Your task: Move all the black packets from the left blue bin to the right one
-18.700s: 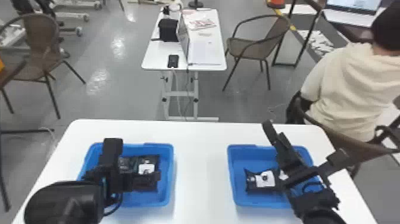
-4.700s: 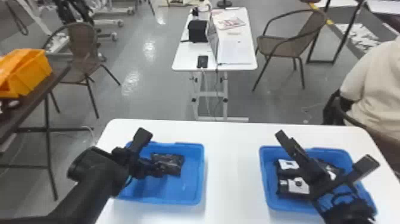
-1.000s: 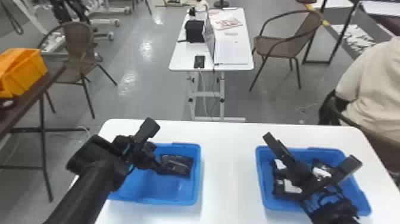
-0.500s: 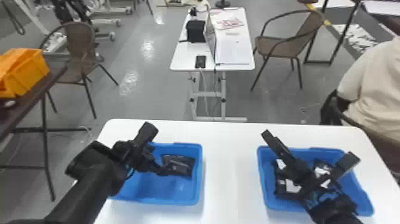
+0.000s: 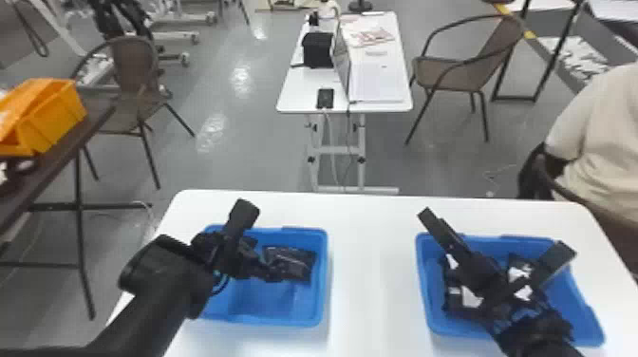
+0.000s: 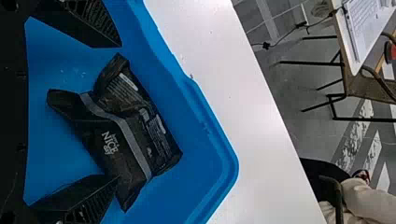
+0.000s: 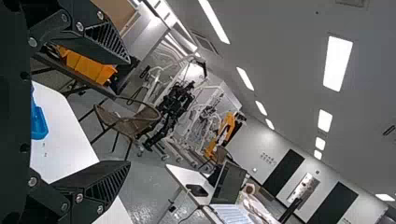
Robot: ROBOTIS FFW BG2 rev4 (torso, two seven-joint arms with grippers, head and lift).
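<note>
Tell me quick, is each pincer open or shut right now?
Left pincer: open at the black packet, gripping none.
Right pincer: open and empty, over the right blue bin.

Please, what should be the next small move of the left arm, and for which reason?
Probably the left gripper should ease slightly toward the grey-striped black packet before it closes. Its fingers are open and, in the left wrist view, this packet shows in the gap between them, lying alone in the left blue bin.
</note>
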